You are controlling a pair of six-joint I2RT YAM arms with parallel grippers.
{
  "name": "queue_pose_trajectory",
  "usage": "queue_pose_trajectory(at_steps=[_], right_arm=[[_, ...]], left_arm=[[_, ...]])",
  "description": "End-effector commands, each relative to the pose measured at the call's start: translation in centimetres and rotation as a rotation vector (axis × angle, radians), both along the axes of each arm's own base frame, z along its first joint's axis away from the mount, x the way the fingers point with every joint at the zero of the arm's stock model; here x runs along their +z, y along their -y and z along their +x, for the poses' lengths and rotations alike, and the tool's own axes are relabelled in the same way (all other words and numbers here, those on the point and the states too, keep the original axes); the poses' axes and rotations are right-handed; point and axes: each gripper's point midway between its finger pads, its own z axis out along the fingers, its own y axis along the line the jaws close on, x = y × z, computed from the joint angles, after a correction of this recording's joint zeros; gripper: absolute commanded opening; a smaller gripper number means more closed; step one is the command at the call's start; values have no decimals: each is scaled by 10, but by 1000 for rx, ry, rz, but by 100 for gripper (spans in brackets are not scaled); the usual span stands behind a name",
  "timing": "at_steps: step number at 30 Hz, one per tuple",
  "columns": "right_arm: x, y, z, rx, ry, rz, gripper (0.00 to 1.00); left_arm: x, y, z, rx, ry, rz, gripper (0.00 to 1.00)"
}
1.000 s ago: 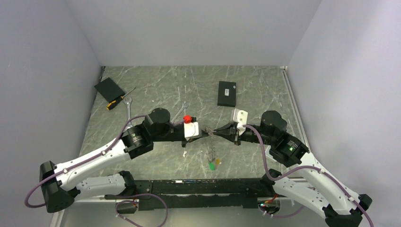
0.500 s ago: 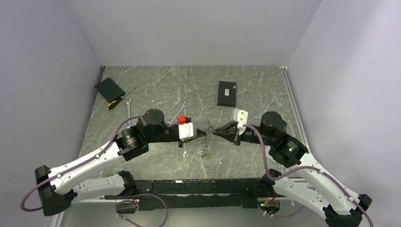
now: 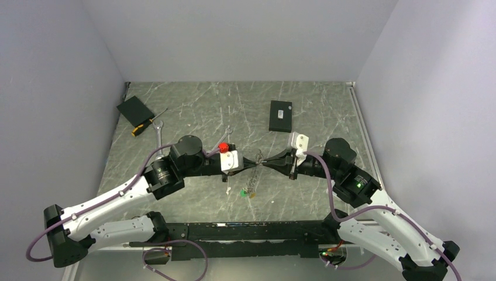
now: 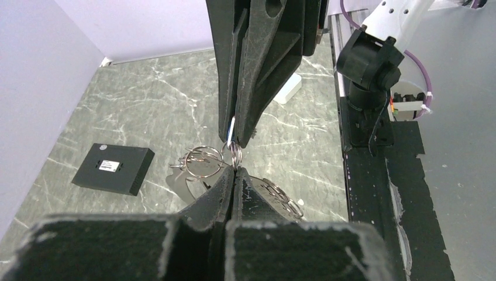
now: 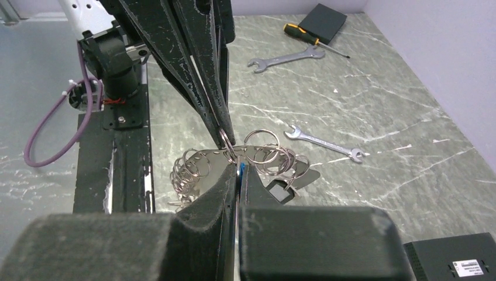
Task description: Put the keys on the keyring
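Both grippers meet tip to tip above the middle of the table. My left gripper [image 3: 250, 161] [image 4: 234, 170] is shut on a small silver ring of the keyring [image 4: 234, 154] [image 3: 257, 158]. My right gripper [image 3: 267, 163] [image 5: 238, 168] is shut on a key with a blue head [image 5: 239, 170] [image 4: 231, 128], whose tip touches that ring. More silver rings [image 5: 193, 170] hang in a chain under the grippers. A green-headed key [image 3: 243, 192] dangles at the chain's lower end and a black-headed key [image 5: 278, 191] hangs behind my right fingers.
Two silver wrenches [image 5: 324, 142] [image 5: 286, 58] lie on the marble table beyond the grippers. A screwdriver [image 3: 146, 124] and a black box [image 3: 135, 109] sit at the back left, and another black box [image 3: 281, 115] at the back centre. The black base rail [image 3: 245, 231] runs along the near edge.
The two grippers still touch at the ring. The hanging chain with the green key has swung left and risen a little.
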Motion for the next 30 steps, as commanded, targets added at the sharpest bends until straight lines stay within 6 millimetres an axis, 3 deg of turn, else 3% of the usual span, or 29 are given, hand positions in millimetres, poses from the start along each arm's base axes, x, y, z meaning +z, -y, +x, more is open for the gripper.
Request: queue_pose_trajectory(at_steps=[1,13,20,30], right_arm=[[18,-7,-5,39,15,74,0],[19,-7,-3,24,11,97,0],[23,-7,4,-21,3,175,0],[22,2,30,-185,-8,220,0]], left_arm=[[25,8,6,15,23,-103,0],[35,8,26,132,2,-189,0],[51,7,42,232,-82,-370,0],[62,2,50,277,-202,-582,0]])
